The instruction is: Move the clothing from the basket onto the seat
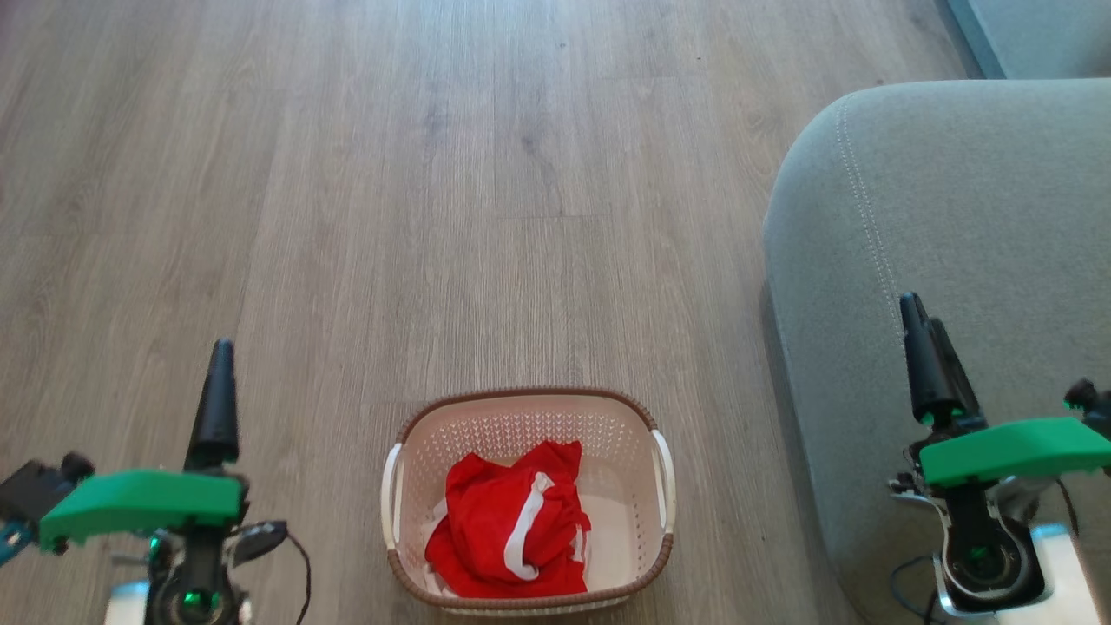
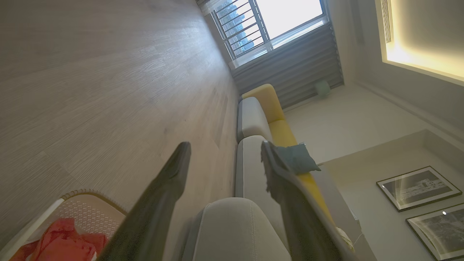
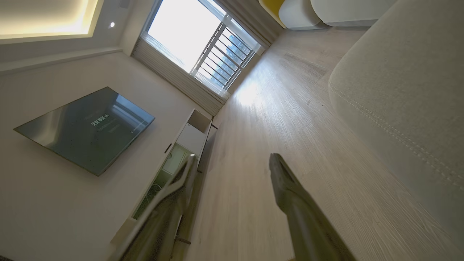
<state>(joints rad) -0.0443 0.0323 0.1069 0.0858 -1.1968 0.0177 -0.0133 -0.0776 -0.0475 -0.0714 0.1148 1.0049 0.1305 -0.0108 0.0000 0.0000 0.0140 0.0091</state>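
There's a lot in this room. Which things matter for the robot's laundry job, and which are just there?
For the job: the red clothing, the basket holding it, the grey seat.
Just there: the television, the framed pictures, the small cushion, the window.

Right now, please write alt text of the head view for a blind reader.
A pinkish-beige basket holding red clothing stands on a wood floor, with a grey-green seat to its right. The left claw hangs empty left of the basket, the right claw empty near the seat.
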